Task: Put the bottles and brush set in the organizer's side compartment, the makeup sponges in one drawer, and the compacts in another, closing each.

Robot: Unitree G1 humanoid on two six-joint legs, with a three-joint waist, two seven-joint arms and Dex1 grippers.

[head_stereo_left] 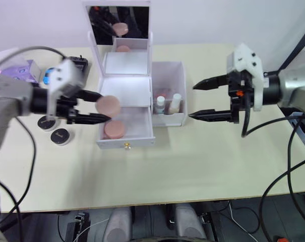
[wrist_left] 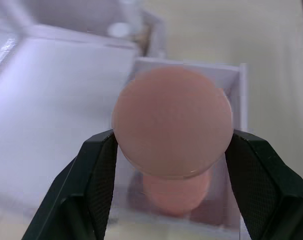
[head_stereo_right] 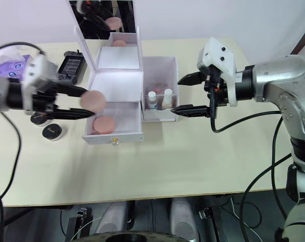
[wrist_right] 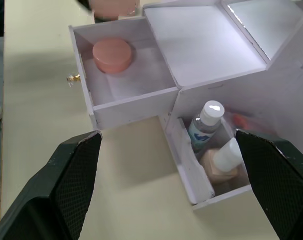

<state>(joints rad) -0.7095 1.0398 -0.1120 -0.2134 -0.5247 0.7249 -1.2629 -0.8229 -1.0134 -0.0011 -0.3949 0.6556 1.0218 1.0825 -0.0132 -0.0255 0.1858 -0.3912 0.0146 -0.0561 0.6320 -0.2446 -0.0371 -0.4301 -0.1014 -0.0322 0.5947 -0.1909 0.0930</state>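
Observation:
The white organizer (head_stereo_left: pixel 126 91) stands at the back centre with its mirror lid up and its lower drawer (head_stereo_left: pixel 139 135) pulled out. One pink makeup sponge (head_stereo_left: pixel 114 129) lies in that drawer. My left gripper (head_stereo_left: pixel 104 107) is shut on the second sponge (wrist_left: pixel 172 127), holding it above the drawer's left end. Both bottles, the clear one (head_stereo_left: pixel 161 104) and the beige one (head_stereo_left: pixel 175 103), stand in the side compartment (head_stereo_left: pixel 183 91), with the pink of the brush set (head_stereo_right: pixel 160 89) behind them. My right gripper (head_stereo_left: pixel 192 102) hangs open just right of that compartment. Two black compacts (head_stereo_left: pixel 60 136) (head_stereo_left: pixel 45 122) lie on the table under my left arm.
A black handheld console (head_stereo_right: pixel 71 64) lies at the back left, beside a purple tissue pack (head_stereo_left: pixel 16 70). The upright mirror (head_stereo_left: pixel 119 22) rises behind the organizer. The beige table (head_stereo_left: pixel 192 161) stretches bare in front of and to the right of the organizer.

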